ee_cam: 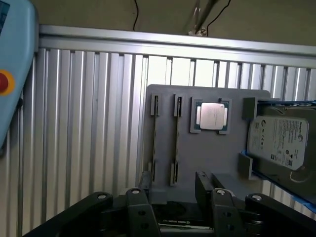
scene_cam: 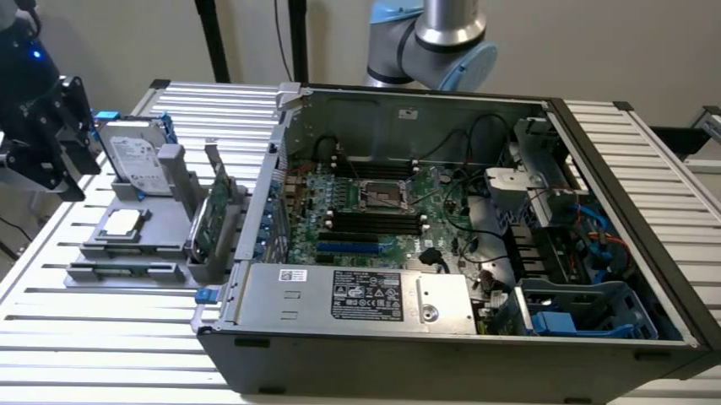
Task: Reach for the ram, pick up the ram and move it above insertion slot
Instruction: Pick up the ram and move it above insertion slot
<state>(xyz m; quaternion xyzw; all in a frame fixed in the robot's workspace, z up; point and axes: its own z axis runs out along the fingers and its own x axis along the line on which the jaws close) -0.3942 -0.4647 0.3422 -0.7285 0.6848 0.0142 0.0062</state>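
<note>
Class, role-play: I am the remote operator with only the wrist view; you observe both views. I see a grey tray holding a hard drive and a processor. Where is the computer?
Observer: An open computer case sits at the exterior view's right of the grey tray.
Operator: Is anything between them?
Observer: A green expansion card stands upright along the tray's side nearest the case.
Operator: Are the memory slots free?
Observer: The black memory slots on the motherboard look empty.
</note>
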